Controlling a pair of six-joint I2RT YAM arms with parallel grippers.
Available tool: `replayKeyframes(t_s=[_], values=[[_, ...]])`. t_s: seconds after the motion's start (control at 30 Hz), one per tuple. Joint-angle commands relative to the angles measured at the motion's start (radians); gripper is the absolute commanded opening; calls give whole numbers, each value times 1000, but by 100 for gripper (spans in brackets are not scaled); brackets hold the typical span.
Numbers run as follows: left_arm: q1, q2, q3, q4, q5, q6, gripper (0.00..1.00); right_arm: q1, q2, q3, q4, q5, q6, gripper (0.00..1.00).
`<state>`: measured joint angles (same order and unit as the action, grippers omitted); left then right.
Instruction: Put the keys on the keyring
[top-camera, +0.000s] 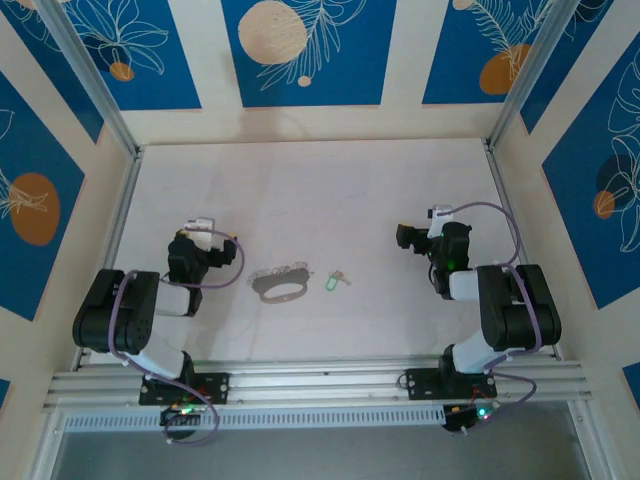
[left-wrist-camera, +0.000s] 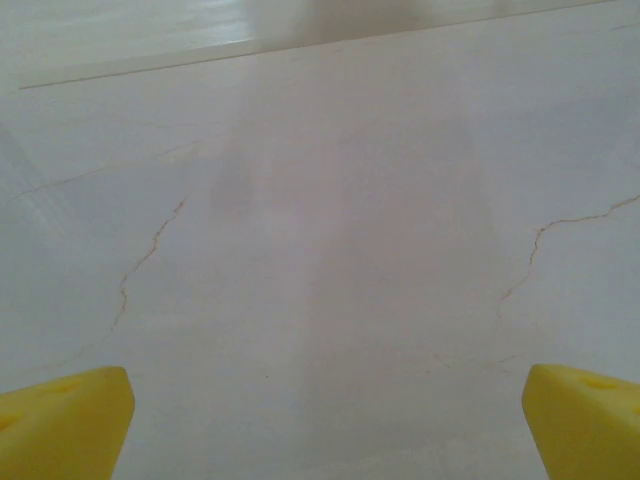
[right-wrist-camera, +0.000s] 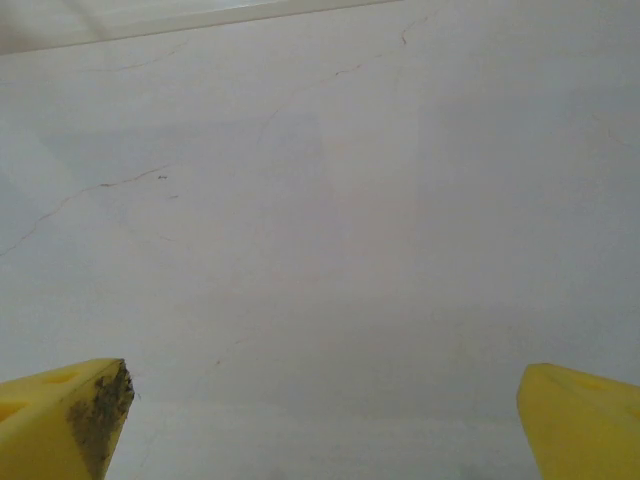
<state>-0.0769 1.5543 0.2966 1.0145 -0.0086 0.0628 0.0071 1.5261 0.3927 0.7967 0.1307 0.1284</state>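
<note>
The keyring (top-camera: 280, 286), a thin grey oval loop with small silvery pieces along its far edge, lies flat on the white table near the front middle. Just right of it lies a tiny key (top-camera: 334, 280) with a mint-green tag, apart from the loop. My left gripper (top-camera: 205, 232) rests left of the keyring, folded back near its base. My right gripper (top-camera: 407, 238) sits well to the right of the key. In the wrist views, the left gripper (left-wrist-camera: 326, 415) and the right gripper (right-wrist-camera: 323, 415) stand open, yellow fingertips (left-wrist-camera: 65, 420) (right-wrist-camera: 60, 415) wide apart over bare table.
The white table (top-camera: 320, 190) is walled by pale panels with blue leaf prints. Aluminium rails (top-camera: 320, 378) run along the near edge by the arm bases. Hairline cracks mark the tabletop.
</note>
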Motion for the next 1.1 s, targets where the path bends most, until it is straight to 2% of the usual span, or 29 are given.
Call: replayKeyframes(t_s=[0.0, 0.27, 0.43, 0.77, 0.83, 0.9, 0.97, 1.07], values=[[-7, 0, 22, 16, -2, 16, 99, 2, -3, 19, 20, 7, -18, 99], [7, 2, 76, -87, 37, 13, 99, 3, -4, 18, 20, 7, -19, 99], [29, 3, 88, -108, 68, -8, 100, 2, -3, 18, 20, 7, -18, 99], [39, 2, 91, -115, 61, -20, 100, -6, -3, 21, 15, -8, -14, 99], [39, -5, 97, -120, 71, -16, 95, 0, -10, 19, 19, 12, -15, 99], [38, -53, 145, -242, 77, -14, 92, 10, -60, 61, -95, 47, -13, 99], [39, -92, 216, -404, 61, -20, 93, 23, -118, 107, -215, 59, -27, 100], [39, -125, 277, -530, 69, -12, 94, 37, -194, 167, -381, 61, 0, 100]])
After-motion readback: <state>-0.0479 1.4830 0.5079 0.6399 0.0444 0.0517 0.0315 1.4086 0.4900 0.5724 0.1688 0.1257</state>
